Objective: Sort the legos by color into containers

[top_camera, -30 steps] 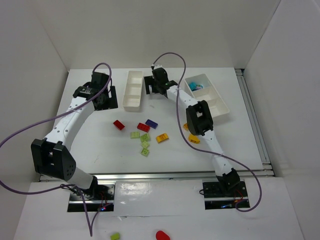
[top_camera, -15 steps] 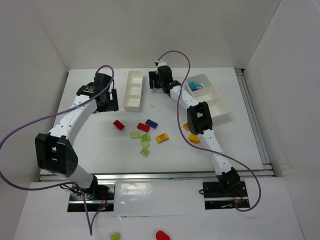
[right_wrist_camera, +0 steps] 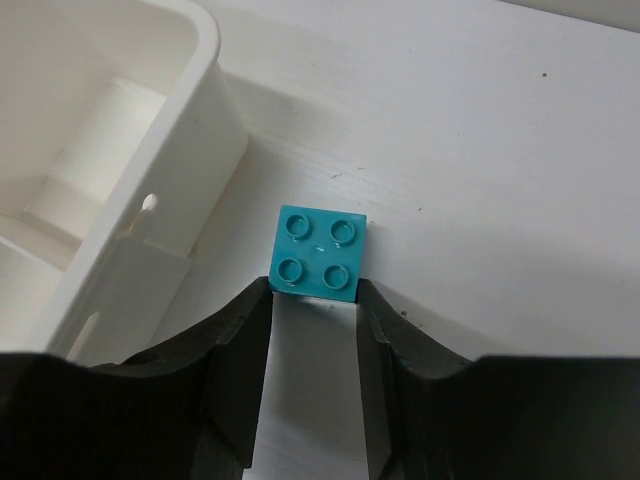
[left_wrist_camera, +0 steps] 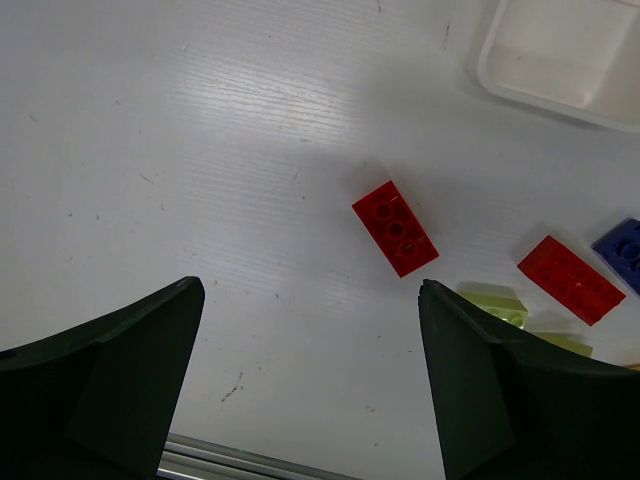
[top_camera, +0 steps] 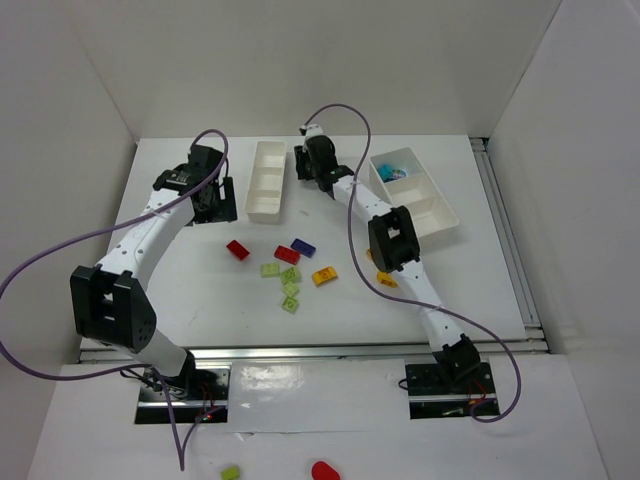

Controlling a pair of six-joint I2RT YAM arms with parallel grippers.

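My right gripper (right_wrist_camera: 313, 292) is shut on the near edge of a cyan lego (right_wrist_camera: 320, 252) that lies on the table beside the left container (right_wrist_camera: 150, 170). From above, this gripper (top_camera: 312, 162) is at the back, between the left container (top_camera: 268, 180) and the right container (top_camera: 440, 215), whose far compartment holds a cyan lego (top_camera: 395, 172). My left gripper (left_wrist_camera: 310, 300) hangs open above bare table, short of a red lego (left_wrist_camera: 395, 228). A second red lego (left_wrist_camera: 571, 280), a blue one (left_wrist_camera: 625, 250) and a light green one (left_wrist_camera: 495, 300) lie to its right.
In the table's middle lie red (top_camera: 237, 249), purple (top_camera: 303, 246), several green (top_camera: 290, 290) and orange (top_camera: 324, 276) legos. Another orange one (top_camera: 386, 279) peeks out beside the right arm. A green piece (top_camera: 231, 472) and a red piece (top_camera: 324, 470) lie off the table at the bottom.
My right gripper has closed from wide open onto the cyan lego and shifted slightly left. The left arm drew in a little early on, then stayed still.
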